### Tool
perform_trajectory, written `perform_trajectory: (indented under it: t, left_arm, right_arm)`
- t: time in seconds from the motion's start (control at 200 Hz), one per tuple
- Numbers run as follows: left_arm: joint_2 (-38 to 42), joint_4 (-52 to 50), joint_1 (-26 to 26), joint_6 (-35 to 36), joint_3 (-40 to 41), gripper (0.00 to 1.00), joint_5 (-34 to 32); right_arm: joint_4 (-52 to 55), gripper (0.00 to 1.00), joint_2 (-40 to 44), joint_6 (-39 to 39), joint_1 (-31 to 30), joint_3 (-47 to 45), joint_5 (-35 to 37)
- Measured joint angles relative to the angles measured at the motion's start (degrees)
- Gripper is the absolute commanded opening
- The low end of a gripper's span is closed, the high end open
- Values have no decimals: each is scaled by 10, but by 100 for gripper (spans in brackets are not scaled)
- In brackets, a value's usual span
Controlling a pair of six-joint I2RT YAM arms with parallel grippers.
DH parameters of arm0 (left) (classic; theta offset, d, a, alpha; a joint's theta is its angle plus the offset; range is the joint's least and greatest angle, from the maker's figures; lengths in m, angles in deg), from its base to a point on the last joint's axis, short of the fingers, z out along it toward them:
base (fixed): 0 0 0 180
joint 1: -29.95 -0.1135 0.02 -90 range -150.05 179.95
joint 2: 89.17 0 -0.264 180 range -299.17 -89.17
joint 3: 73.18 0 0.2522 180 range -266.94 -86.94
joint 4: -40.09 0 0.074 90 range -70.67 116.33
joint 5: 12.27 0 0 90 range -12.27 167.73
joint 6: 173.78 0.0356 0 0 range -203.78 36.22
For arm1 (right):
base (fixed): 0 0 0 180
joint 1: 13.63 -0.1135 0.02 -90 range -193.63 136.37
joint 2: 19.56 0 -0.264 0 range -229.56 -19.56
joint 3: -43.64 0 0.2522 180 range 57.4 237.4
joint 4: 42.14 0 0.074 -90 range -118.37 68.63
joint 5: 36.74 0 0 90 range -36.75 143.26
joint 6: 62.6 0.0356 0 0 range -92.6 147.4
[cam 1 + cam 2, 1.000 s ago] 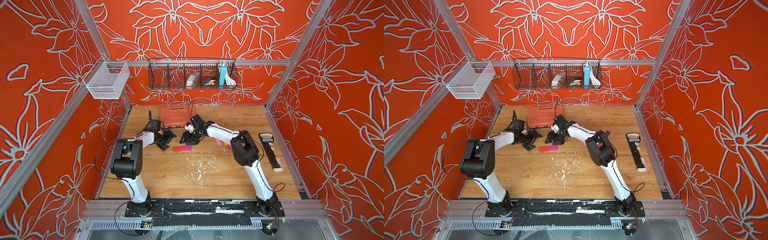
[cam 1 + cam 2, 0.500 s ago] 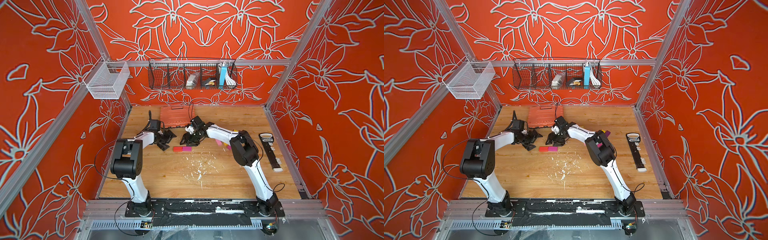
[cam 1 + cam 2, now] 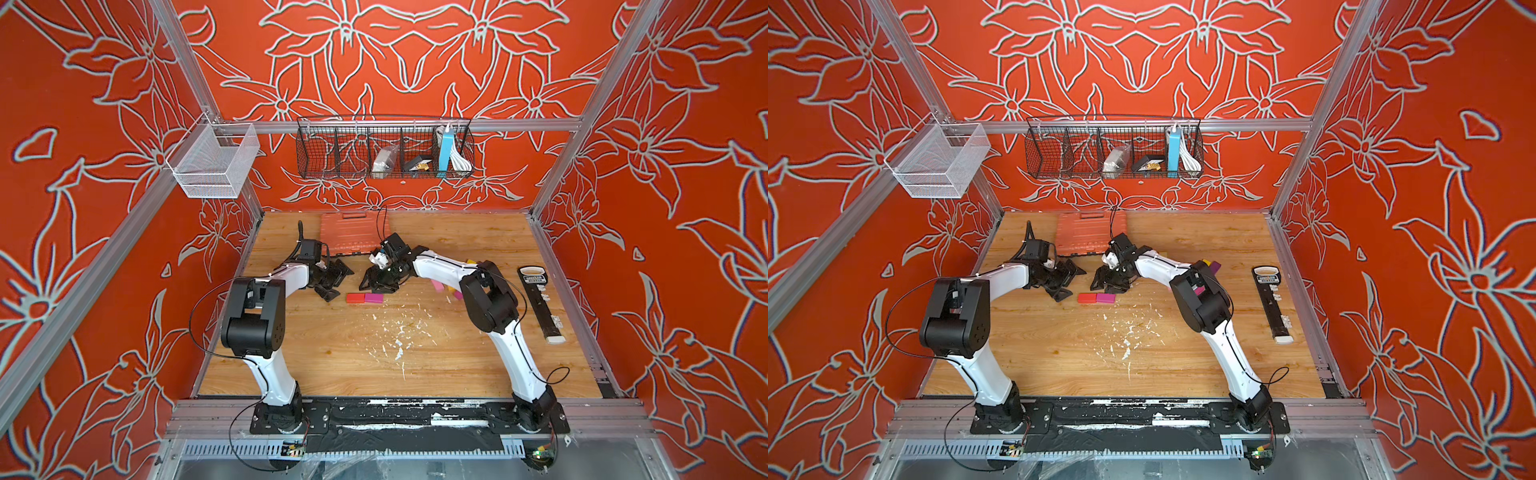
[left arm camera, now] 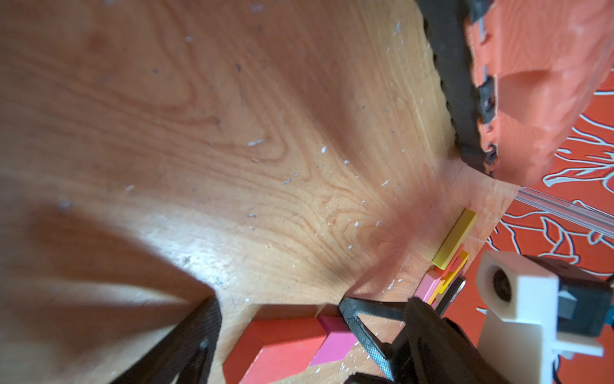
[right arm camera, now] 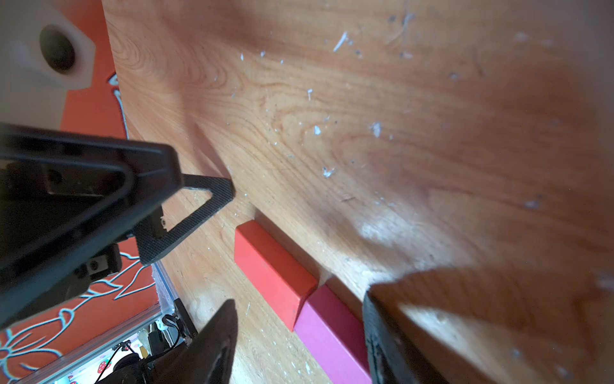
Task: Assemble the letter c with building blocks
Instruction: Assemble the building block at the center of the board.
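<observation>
A red block (image 3: 355, 297) and a magenta block (image 3: 373, 297) lie end to end on the wooden table (image 3: 332, 365). My right gripper (image 3: 380, 282) is open and low over them; in the right wrist view (image 5: 299, 301) the magenta block (image 5: 332, 335) lies between its fingers, nearer one of them. My left gripper (image 3: 337, 283) stands open just left of the red block (image 4: 282, 345), not touching it; both fingers show. More blocks, among them a long yellow one (image 4: 453, 239) and a pink one (image 3: 437, 286), lie in a pile partly hidden behind the right arm.
A ribbed orange case (image 3: 353, 232) lies at the back, close behind both grippers. A long black tool (image 3: 540, 303) lies along the right side. White flecks (image 3: 399, 336) dot the middle of the table. A wire basket (image 3: 384, 149) hangs on the back wall.
</observation>
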Motion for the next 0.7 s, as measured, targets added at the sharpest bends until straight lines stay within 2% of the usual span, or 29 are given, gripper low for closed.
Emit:
perform_trajectory:
  t: [0.701]
  left_arm:
    - [-2, 3, 4, -4, 0, 89, 4]
  right_arm:
    - [25, 63, -17, -16, -2, 35, -24]
